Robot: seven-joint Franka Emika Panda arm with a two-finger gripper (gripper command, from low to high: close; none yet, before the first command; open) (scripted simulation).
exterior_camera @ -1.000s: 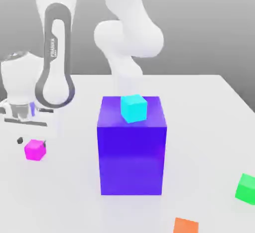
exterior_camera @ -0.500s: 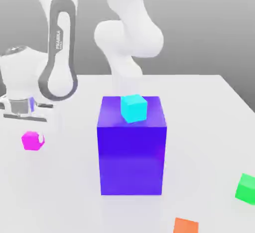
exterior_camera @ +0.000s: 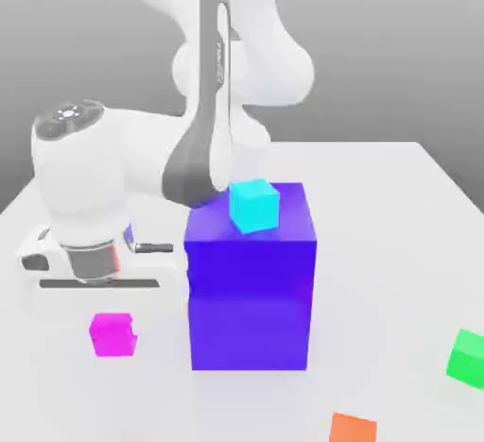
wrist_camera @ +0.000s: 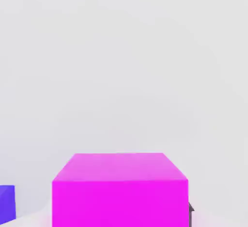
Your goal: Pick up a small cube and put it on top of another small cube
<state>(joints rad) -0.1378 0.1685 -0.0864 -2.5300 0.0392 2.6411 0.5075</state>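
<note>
In the lower left of the exterior view, the gripper [exterior_camera: 113,334] had its jaws closed on the small magenta cube [exterior_camera: 112,334], which hung beneath the white hand, just left of the big blue-purple block [exterior_camera: 250,298]. A cyan cube [exterior_camera: 253,206] sat on that block's top. A green cube [exterior_camera: 467,356] and an orange one [exterior_camera: 353,427] lay on the white table [exterior_camera: 397,242] at lower right.
</note>
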